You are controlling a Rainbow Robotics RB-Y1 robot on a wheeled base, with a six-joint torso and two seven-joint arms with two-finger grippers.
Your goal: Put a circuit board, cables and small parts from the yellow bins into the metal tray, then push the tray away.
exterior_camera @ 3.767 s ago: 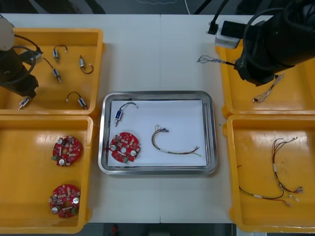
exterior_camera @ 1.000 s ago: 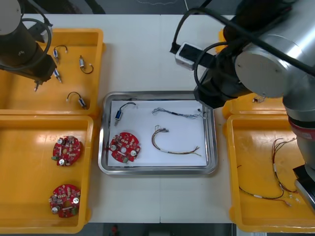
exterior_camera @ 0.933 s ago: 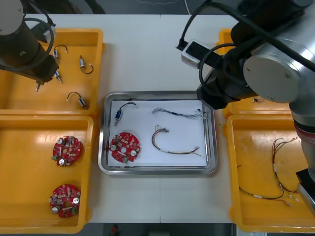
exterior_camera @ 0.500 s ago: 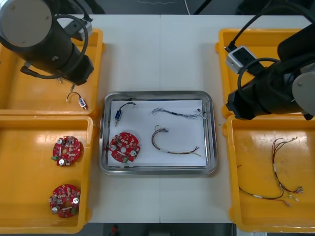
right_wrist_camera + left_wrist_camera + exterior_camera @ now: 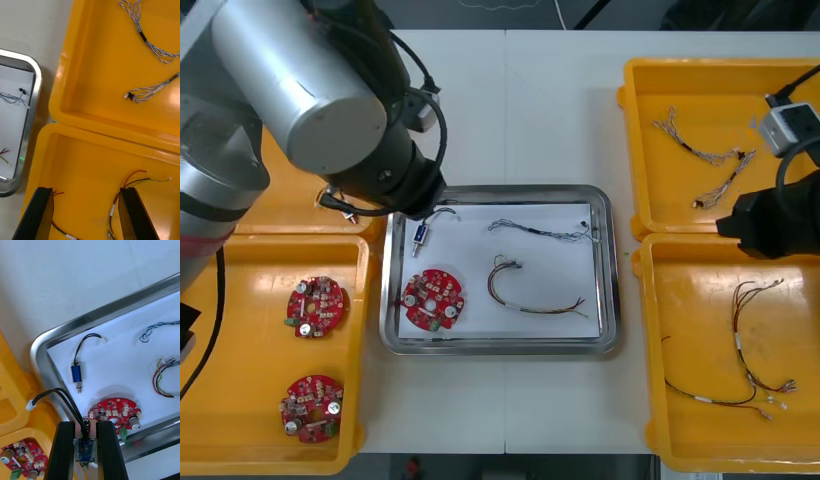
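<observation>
The metal tray point(image 5: 500, 347) with its white inside holds a red circuit board point(image 5: 433, 298), a small metal part point(image 5: 422, 233) with a black cable, a red and yellow cable point(image 5: 530, 292) and a twisted blue and white cable point(image 5: 540, 230). My left gripper point(image 5: 85, 425) is shut on a second small metal part point(image 5: 84, 450), whose black cable point(image 5: 56, 395) loops up. It hangs over the tray's left rim point(image 5: 41, 356), near the far corner. My right gripper point(image 5: 86, 195) stands open over the near right yellow bin point(image 5: 75, 161), with nothing between its fingers.
The near left yellow bin point(image 5: 240, 300) holds two more circuit boards point(image 5: 317, 305). Twisted cables point(image 5: 700, 150) lie in the far right bin and red and yellow cables point(image 5: 750, 350) in the near right one. My left arm point(image 5: 330, 90) covers most of the far left bin.
The left arm has swung from the far left bin to the tray's left rim, carrying the small part. The right arm left the twisted cable in the tray and drew back over the right bins.
</observation>
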